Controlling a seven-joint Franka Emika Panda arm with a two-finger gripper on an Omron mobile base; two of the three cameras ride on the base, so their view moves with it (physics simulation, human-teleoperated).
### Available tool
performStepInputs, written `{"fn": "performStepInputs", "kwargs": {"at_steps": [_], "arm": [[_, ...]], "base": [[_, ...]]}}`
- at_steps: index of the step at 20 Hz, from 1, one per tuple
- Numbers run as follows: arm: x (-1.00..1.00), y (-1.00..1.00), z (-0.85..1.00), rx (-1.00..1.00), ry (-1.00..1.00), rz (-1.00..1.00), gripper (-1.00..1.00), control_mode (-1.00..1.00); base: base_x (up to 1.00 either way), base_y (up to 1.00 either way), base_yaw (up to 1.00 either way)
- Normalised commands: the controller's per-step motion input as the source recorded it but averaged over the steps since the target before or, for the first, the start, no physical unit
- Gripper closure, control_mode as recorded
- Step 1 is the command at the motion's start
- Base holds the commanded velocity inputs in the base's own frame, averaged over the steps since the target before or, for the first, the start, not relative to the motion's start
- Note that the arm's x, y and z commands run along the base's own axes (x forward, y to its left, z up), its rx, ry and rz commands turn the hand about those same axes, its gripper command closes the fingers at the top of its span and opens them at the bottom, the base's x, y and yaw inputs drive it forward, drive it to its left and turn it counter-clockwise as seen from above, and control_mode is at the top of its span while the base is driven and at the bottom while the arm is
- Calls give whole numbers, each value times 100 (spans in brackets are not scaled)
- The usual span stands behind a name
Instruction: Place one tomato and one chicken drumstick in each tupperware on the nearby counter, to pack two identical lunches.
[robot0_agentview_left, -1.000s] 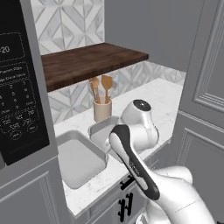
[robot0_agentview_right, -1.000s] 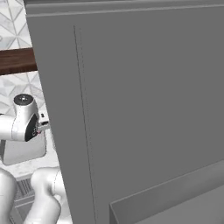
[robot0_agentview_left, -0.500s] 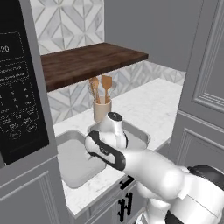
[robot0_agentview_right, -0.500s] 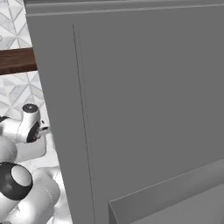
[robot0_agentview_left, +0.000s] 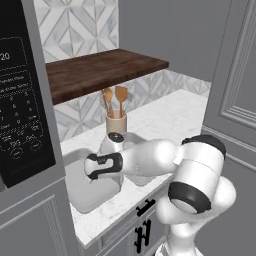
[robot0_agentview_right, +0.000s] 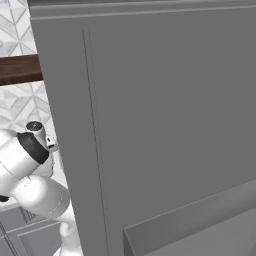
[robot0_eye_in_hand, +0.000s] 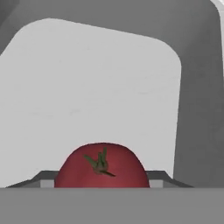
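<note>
Tomato (robot0_eye_in_hand: 103, 166), red with a green stem, sits between the two dark finger tips (robot0_eye_in_hand: 46, 179) at the bottom of the hand view; the jaws stand on either side of it, pinching it at its flanks. Directly beyond it lies the pale floor of a tupperware (robot0_eye_in_hand: 105, 83), with the tray's sloped grey wall and rounded corner along the right and top. From the left base view, the white arm (robot0_agentview_left: 150, 160) reaches leftward across the counter (robot0_agentview_left: 165, 117), its wrist hanging over the tupperware (robot0_agentview_left: 87, 197) near the counter's front edge and hiding much of the tray. Just behind the arm stands a beige utensil holder (robot0_agentview_left: 116, 122) with wooden spatulas, under a dark brown wooden shelf (robot0_agentview_left: 100, 70). A black microwave (robot0_agentview_left: 20, 100) bounds the left side. In the right base view a tall grey cabinet panel (robot0_agentview_right: 165, 115) blocks nearly everything beside the arm.
</note>
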Motion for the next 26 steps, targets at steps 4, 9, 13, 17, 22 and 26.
{"fn": "performStepInputs", "kwargs": {"at_steps": [4, 9, 13, 17, 22, 26], "arm": [[-11, 8, 24, -4, -5, -2, -100, -100], [-23, -5, 31, 0, -8, -6, -100, -100], [-18, -24, 18, 0, -3, -9, -100, -100], [-75, -59, 68, 0, -15, -8, -100, -100], [-87, -93, 97, 0, -23, -9, -100, -100], [-74, -100, 100, 2, -18, -12, -100, -100]], "base": [[0, 0, 0], [0, 0, 0], [0, 0, 0], [0, 0, 0], [0, 0, 0], [0, 0, 0]]}}
